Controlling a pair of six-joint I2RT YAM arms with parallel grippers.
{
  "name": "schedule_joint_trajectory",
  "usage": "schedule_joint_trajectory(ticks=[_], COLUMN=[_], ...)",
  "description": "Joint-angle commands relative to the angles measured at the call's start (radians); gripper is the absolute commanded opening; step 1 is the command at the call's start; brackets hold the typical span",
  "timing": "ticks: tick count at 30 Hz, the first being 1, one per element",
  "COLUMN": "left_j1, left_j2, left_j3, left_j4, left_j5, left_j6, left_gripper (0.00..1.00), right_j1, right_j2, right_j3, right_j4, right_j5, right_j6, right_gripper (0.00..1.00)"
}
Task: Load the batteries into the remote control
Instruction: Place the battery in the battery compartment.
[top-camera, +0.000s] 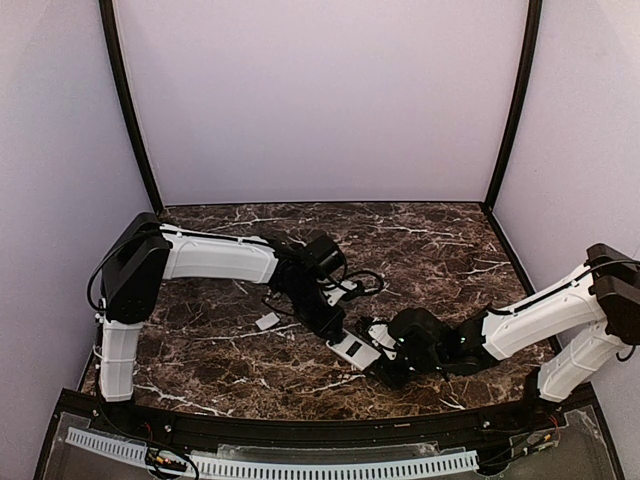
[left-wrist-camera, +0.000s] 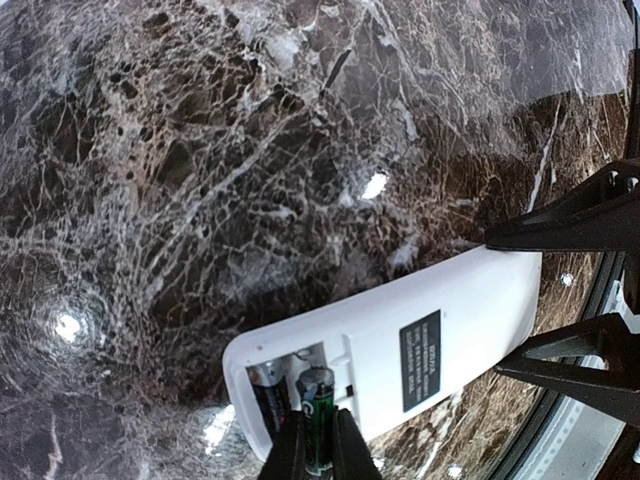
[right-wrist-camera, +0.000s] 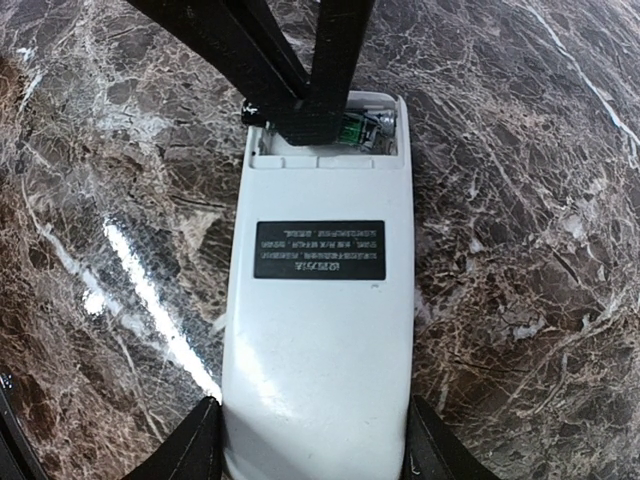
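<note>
The remote control (top-camera: 355, 350) lies back up on the dark marble, white with a black label (right-wrist-camera: 319, 249). My right gripper (right-wrist-camera: 315, 445) is shut on its near end, one finger against each long side. At the far end the recess is uncovered. One dark battery (left-wrist-camera: 262, 395) sits in the outer slot. A second, green battery (left-wrist-camera: 320, 410) is tilted into the slot beside it, its top end inside the recess. My left gripper (left-wrist-camera: 318, 430) is shut on that green battery. In the right wrist view the left gripper's fingers (right-wrist-camera: 290, 70) hide most of the recess.
A small white flat piece (top-camera: 267, 321) lies on the marble left of the grippers. A black cable (top-camera: 365, 283) loops off the left wrist above the remote. Both arms meet near the table's front rail (top-camera: 300, 435). Pale walls close off the back and sides.
</note>
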Motion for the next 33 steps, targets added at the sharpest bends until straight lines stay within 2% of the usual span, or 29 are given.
schedule_joint_trajectory(ticks=[1, 6, 18, 21, 27, 33], left_j1=[0.0, 0.0, -0.001, 0.0, 0.009, 0.032], left_j2=[0.013, 0.016, 0.025, 0.02, -0.074, -0.241], left_j3=[0.014, 0.026, 0.051, 0.064, 0.022, -0.102], left_j4=[-0.065, -0.092, -0.1, -0.107, -0.038, 0.087], left_j5=[-0.013, -0.013, 0.002, -0.007, -0.063, -0.07], left_j6=[0.001, 0.006, 0.0, 0.002, 0.032, 0.089], left_gripper=[0.06, 0.08, 0.28, 0.3, 0.39, 0.5], right_j1=[0.012, 0.011, 0.012, 0.011, 0.011, 0.012], right_j2=[0.014, 0.014, 0.013, 0.016, 0.011, 0.004], right_j3=[0.011, 0.014, 0.012, 0.012, 0.007, -0.007], right_j4=[0.032, 0.027, 0.029, 0.029, 0.03, 0.041], right_j5=[0.01, 0.02, 0.014, 0.01, -0.006, -0.034], right_j6=[0.001, 0.0, 0.001, 0.0, -0.006, -0.023], right_gripper=[0.0, 0.0, 0.0, 0.0, 0.0, 0.0])
